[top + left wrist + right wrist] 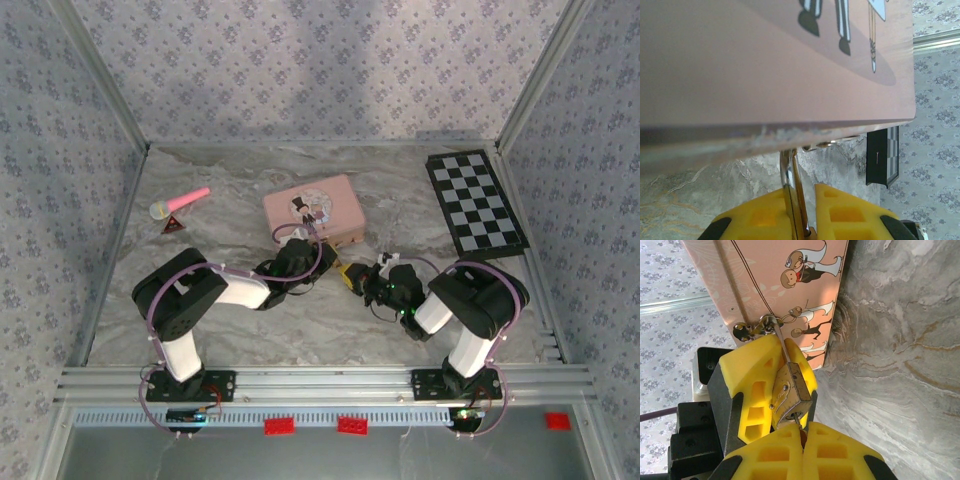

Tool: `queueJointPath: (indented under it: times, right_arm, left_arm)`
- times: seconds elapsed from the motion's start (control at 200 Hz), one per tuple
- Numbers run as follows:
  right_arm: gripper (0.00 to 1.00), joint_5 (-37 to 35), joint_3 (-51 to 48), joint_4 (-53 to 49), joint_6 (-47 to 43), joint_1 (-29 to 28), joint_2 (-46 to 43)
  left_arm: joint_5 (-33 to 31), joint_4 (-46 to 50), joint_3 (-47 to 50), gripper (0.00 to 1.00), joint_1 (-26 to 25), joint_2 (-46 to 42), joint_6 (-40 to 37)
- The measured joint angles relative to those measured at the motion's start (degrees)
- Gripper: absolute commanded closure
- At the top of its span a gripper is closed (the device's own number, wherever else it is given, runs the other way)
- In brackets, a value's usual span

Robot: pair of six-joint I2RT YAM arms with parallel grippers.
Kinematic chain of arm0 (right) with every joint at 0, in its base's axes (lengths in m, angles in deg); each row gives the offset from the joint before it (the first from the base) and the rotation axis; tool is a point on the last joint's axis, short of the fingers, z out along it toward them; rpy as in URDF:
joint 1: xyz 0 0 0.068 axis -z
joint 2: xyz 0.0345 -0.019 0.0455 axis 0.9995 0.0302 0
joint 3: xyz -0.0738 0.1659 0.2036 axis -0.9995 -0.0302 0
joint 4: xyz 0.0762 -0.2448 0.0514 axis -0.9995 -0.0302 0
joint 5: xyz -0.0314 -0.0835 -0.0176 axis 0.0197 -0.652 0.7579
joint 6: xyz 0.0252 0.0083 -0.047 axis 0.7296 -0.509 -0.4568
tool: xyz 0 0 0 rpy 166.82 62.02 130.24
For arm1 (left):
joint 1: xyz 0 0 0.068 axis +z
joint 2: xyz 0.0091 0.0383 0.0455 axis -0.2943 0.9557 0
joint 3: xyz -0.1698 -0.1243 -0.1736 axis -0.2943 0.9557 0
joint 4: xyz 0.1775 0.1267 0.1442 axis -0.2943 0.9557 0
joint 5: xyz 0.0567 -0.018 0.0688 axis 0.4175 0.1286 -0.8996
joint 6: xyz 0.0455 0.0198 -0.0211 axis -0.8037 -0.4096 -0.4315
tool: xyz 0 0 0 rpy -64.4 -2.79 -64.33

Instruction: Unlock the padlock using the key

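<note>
Right hand [803, 440] pinched the small brown key [800, 426], touching the lock's base.
Left hand [799, 196] clamped the tiny brass padlock [789, 392], its shackle [781, 345] through the hasp [747, 331] of the pink tin box [765, 270]; the turn likely needed pure twist, no pull.

You'll find the box [312, 208] mid-table [250, 320], the checkerboard [475, 203] far right, and the microphone [178, 203] far left with a triangular piece [173, 225] just nearer. The padlock [790, 395] hangs at the box's near edge, clamped in the left gripper [296, 252]. The key [799, 424] links it to the right gripper [362, 283], nearer and rightward.
</note>
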Motion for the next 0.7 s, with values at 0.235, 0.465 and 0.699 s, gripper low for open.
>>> queueJointPath:
  times: [0.235,0.465,0.699]
  right_arm:
    - [1.0,-0.04,0.07,-0.02,0.0,0.0,0.04]
    - [1.0,-0.37,0.26,0.0,-0.02,-0.11,0.15]
    - [1.0,-0.37,1.38,-0.44,0.0,-0.11,0.15]
  left_arm:
    - [0.02,-0.04,0.0,0.99,0.0,0.0,0.24]
    - [0.02,-0.04,0.02,0.99,0.0,-0.09,0.37]
    - [0.02,0.22,0.24,0.99,-0.02,-0.85,1.81]
